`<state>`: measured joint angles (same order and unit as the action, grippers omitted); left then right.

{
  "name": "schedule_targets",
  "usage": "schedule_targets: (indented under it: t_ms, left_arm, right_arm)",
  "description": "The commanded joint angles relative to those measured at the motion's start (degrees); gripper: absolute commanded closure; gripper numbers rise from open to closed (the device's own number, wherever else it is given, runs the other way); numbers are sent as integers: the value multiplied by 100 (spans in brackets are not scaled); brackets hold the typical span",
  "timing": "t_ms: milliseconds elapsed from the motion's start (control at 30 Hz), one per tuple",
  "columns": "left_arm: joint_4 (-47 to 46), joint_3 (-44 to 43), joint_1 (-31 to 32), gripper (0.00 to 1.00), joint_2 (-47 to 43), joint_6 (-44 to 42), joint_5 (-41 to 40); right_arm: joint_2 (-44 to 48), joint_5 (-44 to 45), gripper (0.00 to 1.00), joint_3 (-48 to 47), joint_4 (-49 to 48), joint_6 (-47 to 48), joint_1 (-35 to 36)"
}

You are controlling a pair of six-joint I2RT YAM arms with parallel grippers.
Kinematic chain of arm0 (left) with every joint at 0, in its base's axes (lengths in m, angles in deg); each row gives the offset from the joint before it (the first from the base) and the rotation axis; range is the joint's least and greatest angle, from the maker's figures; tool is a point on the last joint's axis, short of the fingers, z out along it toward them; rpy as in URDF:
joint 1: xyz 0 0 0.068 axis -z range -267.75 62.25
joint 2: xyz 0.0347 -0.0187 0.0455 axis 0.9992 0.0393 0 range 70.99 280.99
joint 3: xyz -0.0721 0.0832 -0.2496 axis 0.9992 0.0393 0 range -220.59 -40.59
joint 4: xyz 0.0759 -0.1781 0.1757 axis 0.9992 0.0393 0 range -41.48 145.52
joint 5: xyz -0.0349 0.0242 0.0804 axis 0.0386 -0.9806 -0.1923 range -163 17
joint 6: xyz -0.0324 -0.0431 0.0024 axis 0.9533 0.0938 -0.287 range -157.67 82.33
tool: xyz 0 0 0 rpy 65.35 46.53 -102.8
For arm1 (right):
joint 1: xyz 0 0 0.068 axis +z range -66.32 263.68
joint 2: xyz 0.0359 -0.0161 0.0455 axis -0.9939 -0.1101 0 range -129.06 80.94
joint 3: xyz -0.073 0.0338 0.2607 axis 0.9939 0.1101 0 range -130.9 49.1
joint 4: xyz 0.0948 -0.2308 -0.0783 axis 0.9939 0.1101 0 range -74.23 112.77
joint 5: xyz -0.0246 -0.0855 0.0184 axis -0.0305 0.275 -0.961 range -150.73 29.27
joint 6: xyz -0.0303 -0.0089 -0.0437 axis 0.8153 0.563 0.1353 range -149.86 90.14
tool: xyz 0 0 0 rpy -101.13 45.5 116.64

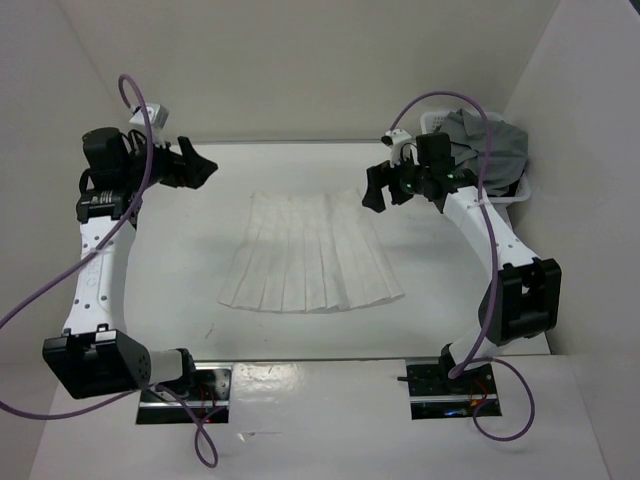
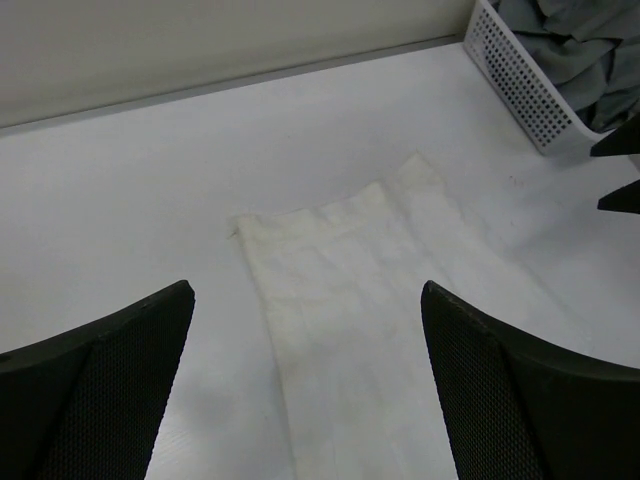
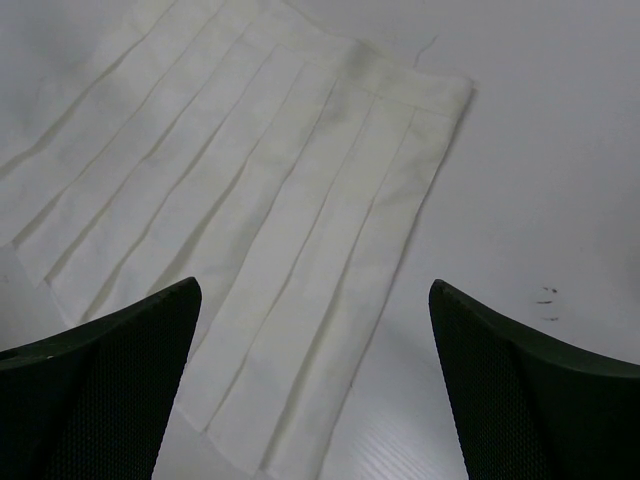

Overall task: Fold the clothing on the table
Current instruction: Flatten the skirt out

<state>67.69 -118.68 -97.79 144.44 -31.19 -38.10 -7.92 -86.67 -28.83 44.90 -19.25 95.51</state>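
The clothing is a white pleated skirt [image 1: 310, 255] lying flat and spread out on the white table [image 1: 470, 300], with its narrow waistband at the far side and its wide hem nearer the arm bases. My left gripper [image 1: 205, 167] hovers open above the table, off the skirt's far left corner. In the left wrist view the skirt [image 2: 370, 320] lies below the left gripper [image 2: 308, 290], with nothing between the fingers. My right gripper [image 1: 374, 190] is open above the skirt's far right corner. The right wrist view shows the pleats [image 3: 250, 200] under the empty right gripper [image 3: 313, 285].
A white perforated plastic basket [image 1: 512, 192] stands at the back right corner, filled with grey clothes [image 1: 490, 145]. In the left wrist view the basket [image 2: 520, 90] is at the upper right. White walls enclose the table on the back and sides.
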Motion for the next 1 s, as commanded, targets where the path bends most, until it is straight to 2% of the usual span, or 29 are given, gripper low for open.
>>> schedule_targets:
  t_ms: [0,167,233,267,367,433,533,633,733,867,967]
  left_arm:
    - [-907,4,-217,0,-25,249,1080]
    - [-1108,171,-595,2,388,379,2063]
    - [-1450,398,-665,10,459,730,2065]
    - [-1452,460,-744,10,547,836,2144]
    - [-1531,566,-745,0,888,680,2049]
    - [-1216,435,-745,0,1179,512,1908]
    - [-417,-302,-745,0,2162,311,1477]
    - [655,-1347,-745,3,3688,-207,1721]
    - [1158,-1876,-622,3,4429,-515,1793]
    - [1211,-2070,-254,3,4810,-771,1591]
    - [1587,-2351,-16,4,5152,-1227,1416]
  right_arm:
    - [158,-175,1,41,-285,81,-67]
    - [97,-175,1,41,-285,134,-67]
    - [97,-227,1,41,-285,134,-67]
    - [45,-228,1,41,-285,134,-67]
    - [44,-281,1,41,-232,187,-67]
    - [-8,-281,1,93,-232,187,-67]
    - [-70,-281,1,94,-232,187,-67]
    - [-210,-281,1,94,-232,248,-67]
    - [-263,-333,1,32,-153,248,-67]
    - [-395,-333,1,32,-153,248,-67]
    - [-544,-333,1,-29,-100,248,-67]
